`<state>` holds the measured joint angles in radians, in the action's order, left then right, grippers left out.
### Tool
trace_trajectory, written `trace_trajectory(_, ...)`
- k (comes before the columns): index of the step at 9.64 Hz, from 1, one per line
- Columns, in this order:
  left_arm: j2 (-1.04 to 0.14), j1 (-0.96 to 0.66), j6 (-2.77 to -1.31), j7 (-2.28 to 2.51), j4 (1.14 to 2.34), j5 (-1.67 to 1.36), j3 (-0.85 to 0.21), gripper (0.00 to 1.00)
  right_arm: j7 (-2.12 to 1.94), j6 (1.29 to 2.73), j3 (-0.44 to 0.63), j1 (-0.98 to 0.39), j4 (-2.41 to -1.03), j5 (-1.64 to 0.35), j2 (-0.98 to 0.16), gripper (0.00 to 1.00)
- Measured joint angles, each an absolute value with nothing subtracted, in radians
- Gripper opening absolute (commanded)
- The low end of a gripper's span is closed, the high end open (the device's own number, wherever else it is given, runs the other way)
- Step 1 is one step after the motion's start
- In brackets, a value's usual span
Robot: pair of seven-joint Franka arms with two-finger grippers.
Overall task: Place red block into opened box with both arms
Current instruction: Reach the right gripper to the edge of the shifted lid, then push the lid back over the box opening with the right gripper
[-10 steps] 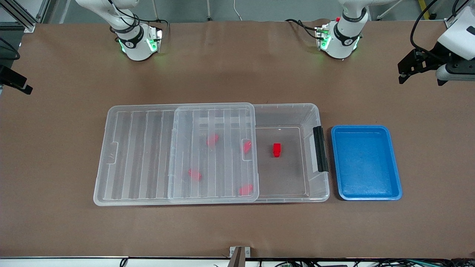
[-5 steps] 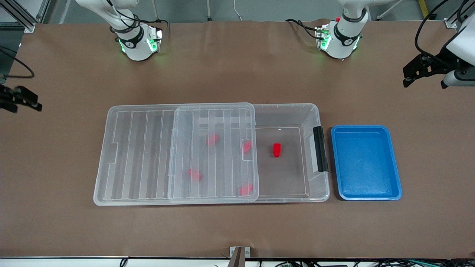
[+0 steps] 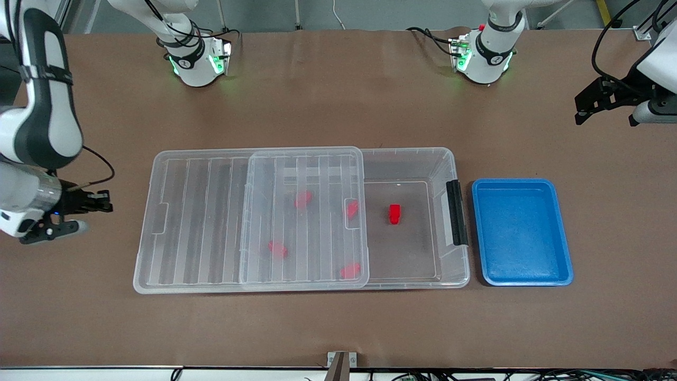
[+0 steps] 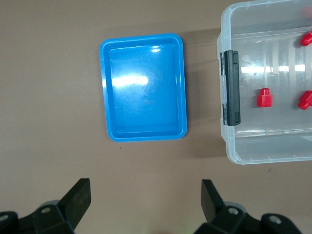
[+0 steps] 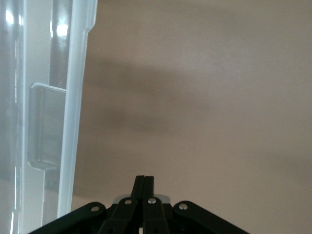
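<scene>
Front view gives us the box (image 3: 410, 159) mid-surface, its ribbed lid (image 3: 304, 217) slid toward the right arm's end and leaving one part uncovered. We see the red block (image 3: 394, 214) on the box floor in that uncovered part, near the black latch handle (image 3: 456, 219). A blue tray (image 3: 521, 232) lies just beside the box. Our right end effector (image 3: 98, 202) hangs clenched and empty above the bare surface near the lid's edge. Our left end effector (image 4: 144, 204) is spread wide, holding nothing, above the surface near the tray.
</scene>
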<state>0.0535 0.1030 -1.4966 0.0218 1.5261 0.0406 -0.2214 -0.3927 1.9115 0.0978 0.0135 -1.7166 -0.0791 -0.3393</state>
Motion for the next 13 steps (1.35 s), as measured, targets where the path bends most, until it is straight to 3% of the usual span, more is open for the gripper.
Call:
trace_trajectory(8, 0.049, 0.103, -1.497, 0.022, 1.526, 0.041, -0.221, 1.0, -0.378, 1.937, 0.095, -0.093, -1.777, -0.194, -0.346, 0.0)
trace_trajectory(13, 0.049, 0.103, -1.478, 0.022, 1.526, 0.041, -0.221, 1.0, -0.166, 1.961, 0.092, -0.254, -1.772, -0.199, -0.346, 0.0)
